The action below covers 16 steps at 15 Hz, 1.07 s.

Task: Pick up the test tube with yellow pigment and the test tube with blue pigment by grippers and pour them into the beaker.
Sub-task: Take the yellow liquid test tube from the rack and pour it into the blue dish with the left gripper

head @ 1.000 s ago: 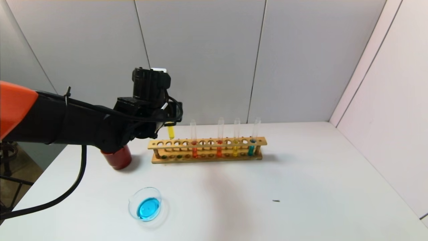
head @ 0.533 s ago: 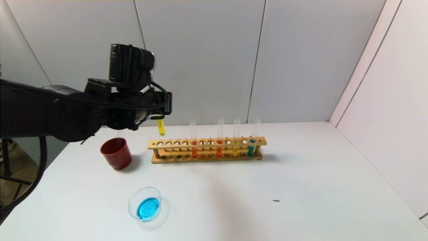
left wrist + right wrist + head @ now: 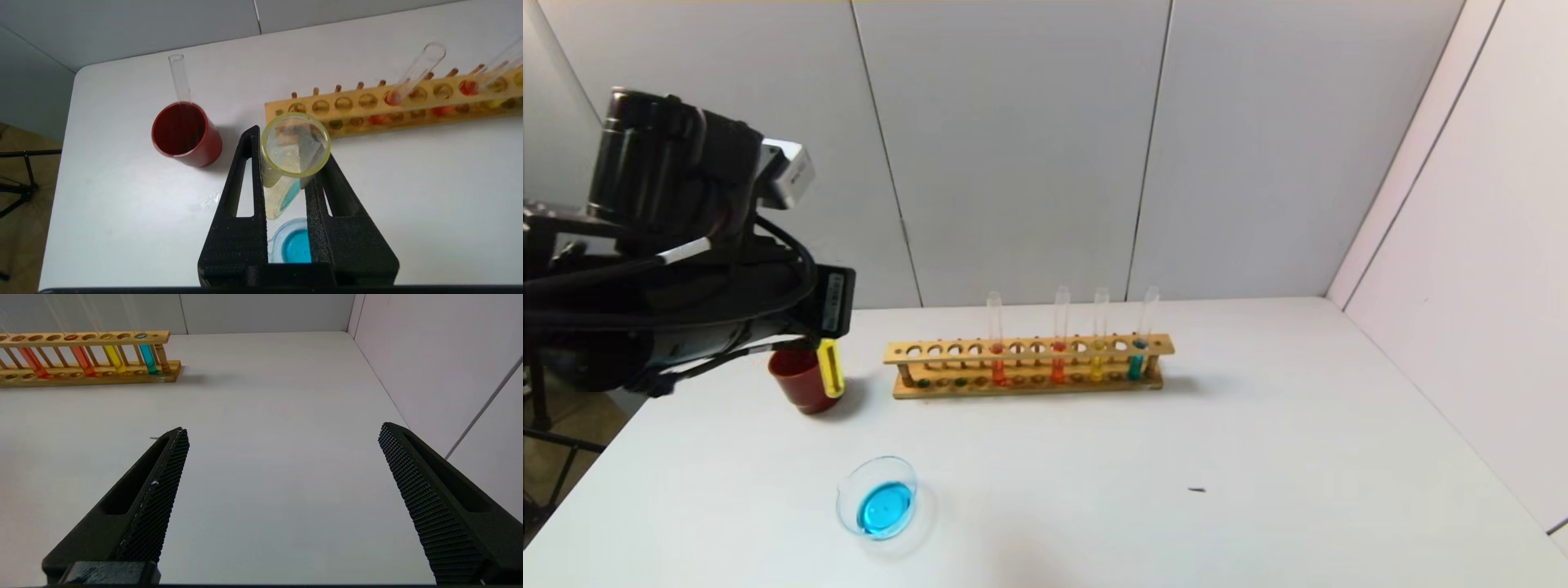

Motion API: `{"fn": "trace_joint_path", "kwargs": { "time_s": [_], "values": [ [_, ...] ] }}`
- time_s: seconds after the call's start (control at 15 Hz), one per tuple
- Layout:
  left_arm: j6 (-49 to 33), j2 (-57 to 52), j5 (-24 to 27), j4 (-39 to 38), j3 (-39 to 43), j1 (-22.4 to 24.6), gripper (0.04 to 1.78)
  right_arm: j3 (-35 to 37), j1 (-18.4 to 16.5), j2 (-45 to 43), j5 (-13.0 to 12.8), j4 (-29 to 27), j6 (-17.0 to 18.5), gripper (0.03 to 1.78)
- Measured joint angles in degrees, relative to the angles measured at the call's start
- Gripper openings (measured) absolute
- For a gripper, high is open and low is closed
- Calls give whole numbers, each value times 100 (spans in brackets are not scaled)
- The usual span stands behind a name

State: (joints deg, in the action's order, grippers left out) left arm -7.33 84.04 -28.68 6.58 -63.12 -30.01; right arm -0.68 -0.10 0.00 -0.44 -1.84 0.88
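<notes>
Bulky black left gripper (image 3: 827, 327), black cables, white label, textured black fingers (image 3: 163, 486)

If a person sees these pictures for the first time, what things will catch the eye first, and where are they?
First, the left gripper, raised at the table's left side, shut on the test tube with yellow pigment, in front of a dark-red cup. Next, the beaker near the front edge, holding bright blue liquid. Then the wooden rack at the back, with four coloured tubes standing in it.
</notes>
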Motion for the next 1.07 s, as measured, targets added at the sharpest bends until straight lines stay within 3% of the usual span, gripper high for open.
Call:
{"fn": "trace_joint_path", "kwargs": {
  "time_s": [0.27,0.67,1.07],
  "values": [
    [50,-808,-2,642,629,22,32,0,2,0,0,0,0,170],
    [254,-1239,-2,1976,866,33,32,0,0,0,0,0,0,170],
    [814,-913,-17,2004,1425,28,32,-2,0,0,0,0,0,170]
  ]
}}
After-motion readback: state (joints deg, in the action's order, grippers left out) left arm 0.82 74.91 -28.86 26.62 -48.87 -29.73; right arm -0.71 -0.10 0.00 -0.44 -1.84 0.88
